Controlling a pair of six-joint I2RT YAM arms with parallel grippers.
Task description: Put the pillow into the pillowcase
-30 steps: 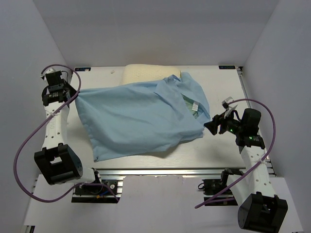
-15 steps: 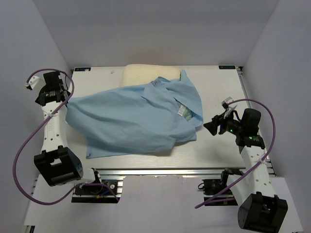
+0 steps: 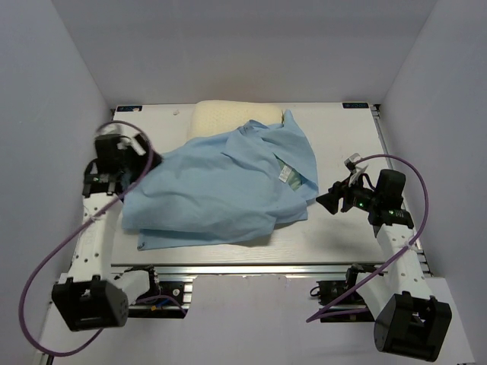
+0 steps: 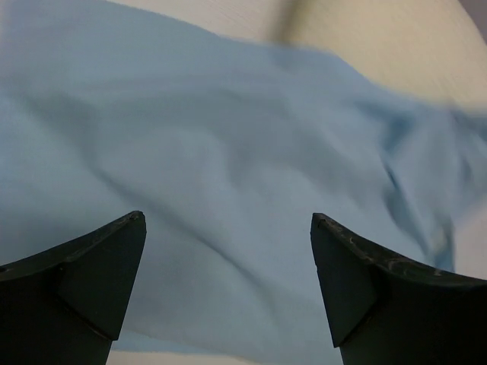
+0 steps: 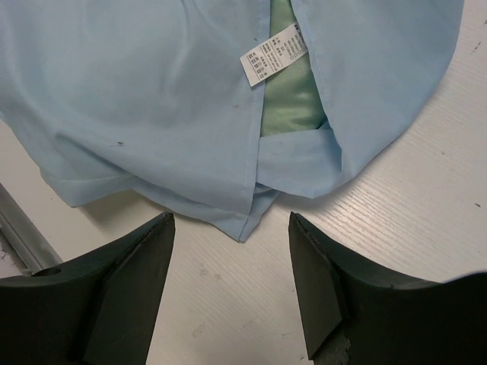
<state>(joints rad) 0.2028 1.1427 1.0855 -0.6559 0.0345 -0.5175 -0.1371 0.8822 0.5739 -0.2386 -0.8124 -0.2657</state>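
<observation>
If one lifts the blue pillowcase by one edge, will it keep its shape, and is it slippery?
It would probably hang limp: the pillowcase lies in soft folds and wrinkles. It looks thin, so it is likely light. The shiny green lining at its opening may be slippery in a pinch.

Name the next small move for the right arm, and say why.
Probably ease the open right gripper forward and close on the upper hem of the limp light blue fabric pillowcase, beside the white care label. There the mint-green satin lining shows, so the mouth likely lies there, and the jaws hang empty just short of it. The cream-white soft pillow peeks out beyond, partly covered.
</observation>
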